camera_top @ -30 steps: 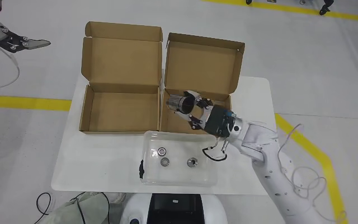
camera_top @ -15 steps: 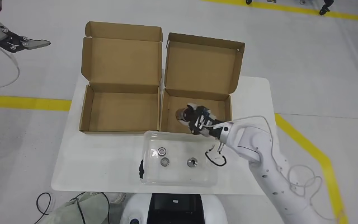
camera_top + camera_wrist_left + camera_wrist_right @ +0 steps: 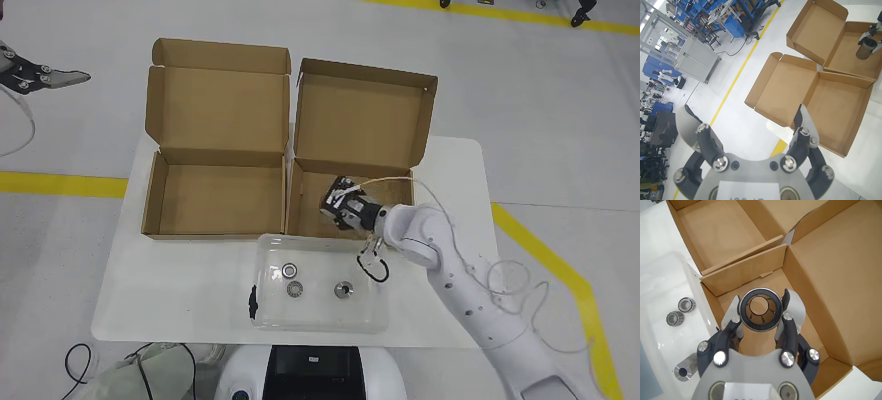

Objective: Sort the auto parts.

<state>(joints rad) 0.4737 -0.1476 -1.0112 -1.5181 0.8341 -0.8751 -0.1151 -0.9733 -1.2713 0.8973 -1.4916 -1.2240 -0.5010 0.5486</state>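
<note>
Two open cardboard boxes sit side by side on the far half of the white table (image 3: 450,200), lids folded back, and I call them the left box (image 3: 215,200) and the right box (image 3: 306,205). My right gripper (image 3: 762,302) is above the right box, near its front wall and toward the side next to the left box. Its jaws are closed partway around a hollow metal sleeve (image 3: 761,326), one finger pressed to each side. The sleeve is held with its open end facing the wrist camera, and I cannot tell whether its base touches the box floor. Just in front of the boxes lies a clear plastic tray (image 3: 320,322) holding three parts. Two small roller bearings (image 3: 291,269) lie close together toward the left. A short steel bushing (image 3: 343,290) lies apart from them toward the right. My left gripper (image 3: 744,113) hangs well off the table's left side over the grey floor, jaws spread wide with nothing between them.
</note>
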